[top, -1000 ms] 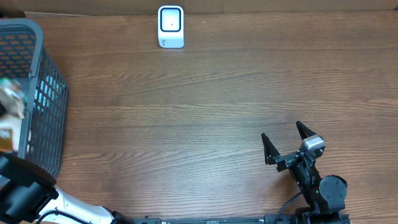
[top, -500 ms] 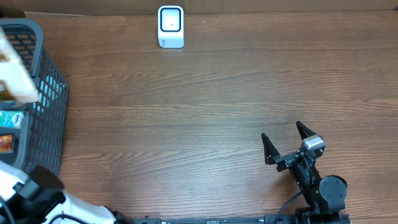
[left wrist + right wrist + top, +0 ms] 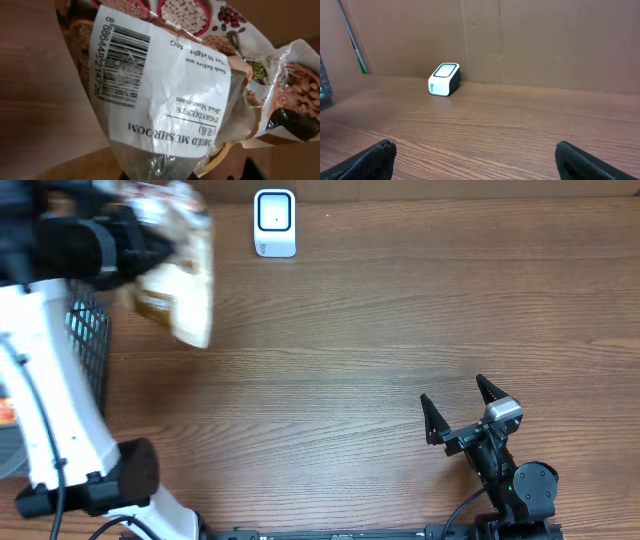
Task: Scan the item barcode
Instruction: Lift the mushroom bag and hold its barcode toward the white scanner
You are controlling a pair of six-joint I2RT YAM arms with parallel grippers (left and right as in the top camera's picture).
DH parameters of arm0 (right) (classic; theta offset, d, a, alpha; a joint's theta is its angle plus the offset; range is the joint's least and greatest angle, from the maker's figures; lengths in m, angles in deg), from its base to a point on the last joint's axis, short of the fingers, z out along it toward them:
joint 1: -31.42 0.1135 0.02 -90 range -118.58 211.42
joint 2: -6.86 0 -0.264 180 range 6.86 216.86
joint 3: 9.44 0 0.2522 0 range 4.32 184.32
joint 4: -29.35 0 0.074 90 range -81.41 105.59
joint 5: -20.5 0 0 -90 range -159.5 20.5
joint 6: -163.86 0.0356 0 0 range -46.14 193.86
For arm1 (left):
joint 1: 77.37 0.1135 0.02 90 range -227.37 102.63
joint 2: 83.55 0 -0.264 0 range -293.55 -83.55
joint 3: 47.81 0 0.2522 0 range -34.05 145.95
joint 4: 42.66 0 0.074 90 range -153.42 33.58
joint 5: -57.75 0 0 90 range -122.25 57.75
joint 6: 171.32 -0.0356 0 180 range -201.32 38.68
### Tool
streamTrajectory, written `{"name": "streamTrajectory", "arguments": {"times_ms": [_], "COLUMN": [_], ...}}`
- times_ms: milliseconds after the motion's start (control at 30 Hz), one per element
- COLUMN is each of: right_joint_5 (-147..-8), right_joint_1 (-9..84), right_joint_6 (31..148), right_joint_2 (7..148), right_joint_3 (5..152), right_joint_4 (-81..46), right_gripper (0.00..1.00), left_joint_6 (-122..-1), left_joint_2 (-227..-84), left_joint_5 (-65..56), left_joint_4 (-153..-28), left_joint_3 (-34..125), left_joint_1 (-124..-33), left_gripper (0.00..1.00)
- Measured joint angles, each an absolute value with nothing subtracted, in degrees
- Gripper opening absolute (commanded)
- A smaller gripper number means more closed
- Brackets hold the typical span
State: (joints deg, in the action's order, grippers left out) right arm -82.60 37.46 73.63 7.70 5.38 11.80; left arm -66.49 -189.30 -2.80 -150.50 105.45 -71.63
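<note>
The left gripper is clamped narrow on a printed food packet, holding it above the far left of the table. The packet sticks out to the right of the fingers, and its long axis runs roughly far to near. It is blurred in the overhead view. In the left wrist view its white label faces the camera, with the barcode at the end farthest from the grip and the crumpled patterned end trailing right.

The dark mesh basket sits just left of and below the packet, partly hidden by the arm. The white scanner stands at the far edge just right of the packet, with bare wood between them. The right gripper rests at the near right, well apart, its jaws spread wide and holding nothing, in front of a cardboard wall.
</note>
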Motion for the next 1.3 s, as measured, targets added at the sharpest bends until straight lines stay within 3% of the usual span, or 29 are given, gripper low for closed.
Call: {"name": "streamTrajectory", "arguments": {"times_ms": [167,400,1300], "right_joint_5": [-82.6,-82.6,-82.6], "right_joint_1": [37.4,37.4,37.5], "right_joint_6": [73.7,73.6,73.7], "right_joint_2": [7.7,7.7,7.7], "right_joint_3": [5.4,5.4,5.4], "right_joint_4": [11.8,11.8,11.8], "right_gripper": [1.0,1.0,1.0], "left_joint_6": [-61.7,-58.7,-51.7], "left_joint_2": [-189.3,-189.3,-189.3], "left_joint_5": [-11.2,-17.8,-24.4], "left_joint_4": [-146.8,-143.4,-120.2], "left_joint_3": [100.4,96.3,60.8], "left_joint_1": [-83.0,-89.9,-98.3], "left_gripper": [0.04,0.04,0.04]}}
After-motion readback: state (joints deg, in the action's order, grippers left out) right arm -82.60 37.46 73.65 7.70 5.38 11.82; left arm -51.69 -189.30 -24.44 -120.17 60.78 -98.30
